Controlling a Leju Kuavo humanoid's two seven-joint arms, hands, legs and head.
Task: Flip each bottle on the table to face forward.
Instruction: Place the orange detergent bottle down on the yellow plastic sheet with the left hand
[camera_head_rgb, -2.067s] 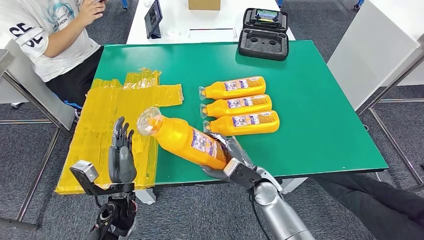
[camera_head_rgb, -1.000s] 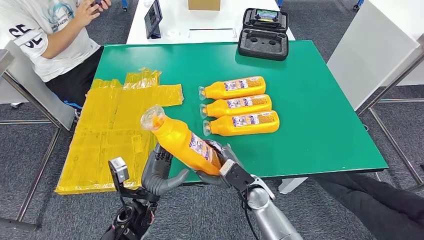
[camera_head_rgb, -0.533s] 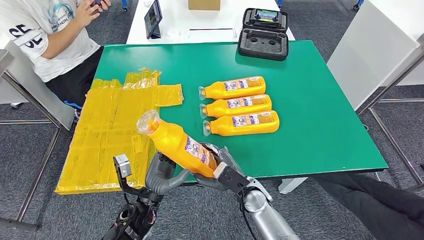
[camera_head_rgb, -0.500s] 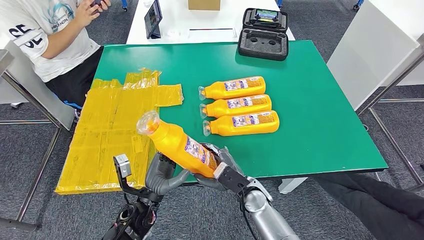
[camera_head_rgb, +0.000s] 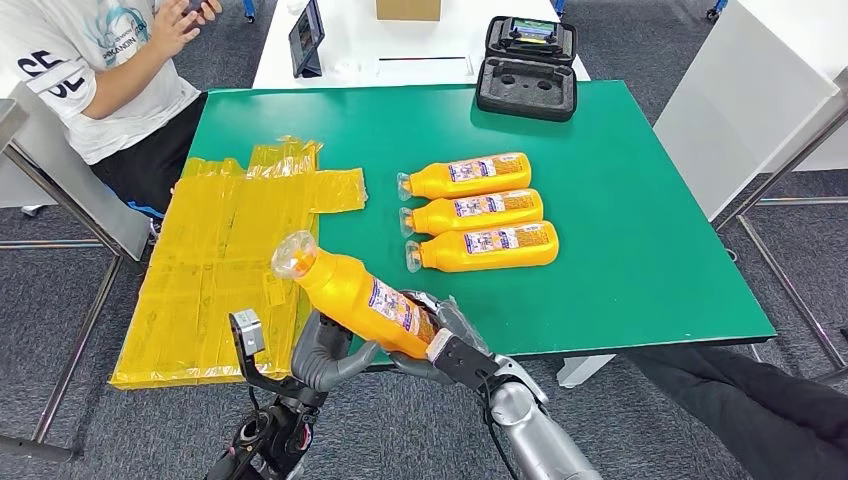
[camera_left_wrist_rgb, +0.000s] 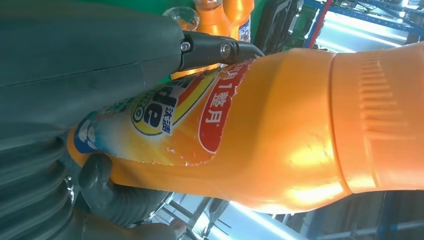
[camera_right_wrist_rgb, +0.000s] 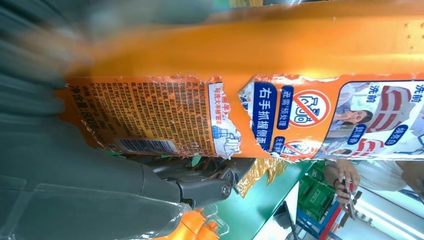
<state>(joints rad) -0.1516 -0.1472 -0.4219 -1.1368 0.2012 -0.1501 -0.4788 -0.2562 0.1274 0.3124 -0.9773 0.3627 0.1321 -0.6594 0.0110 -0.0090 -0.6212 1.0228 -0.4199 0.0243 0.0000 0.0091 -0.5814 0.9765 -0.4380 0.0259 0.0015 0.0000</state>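
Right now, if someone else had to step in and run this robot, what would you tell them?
Right hand: grips the lifted bottle at its base. Left hand: open beside it.
Bottle: tilted over the table's near edge, cap up and away.
Done: three bottles lie in a row mid-table, labels up.
Left: turn this one and lay it down beside them, probably.

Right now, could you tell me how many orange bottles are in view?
4. Three lie side by side on the green table: far, middle, near. The held bottle is gripped by the right hand.
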